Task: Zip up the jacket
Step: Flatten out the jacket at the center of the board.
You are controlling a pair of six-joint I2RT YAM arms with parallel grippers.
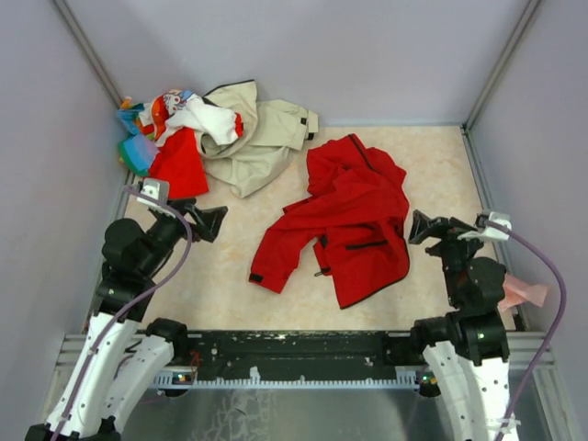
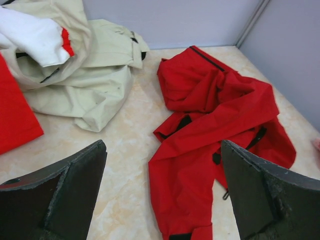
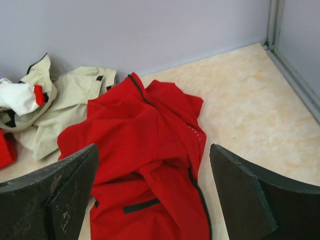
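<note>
The tabletop (image 1: 230,285) is pale and marbled, with grey walls all around. The red jacket (image 1: 354,220) lies crumpled in the middle, between the two arms. It is not zipped. The left tool (image 1: 213,223) and the right tool (image 1: 418,228) both hover wide open, holding nothing, one on each side of it. The job looks to be at its very start. Next, the tools probably need to spread the jacket flat and find both ends of the black zipper (image 3: 197,195). A tiny white mark (image 3: 196,132) on the chest is too small to read. A beige coat (image 1: 262,138) sits behind.
</note>
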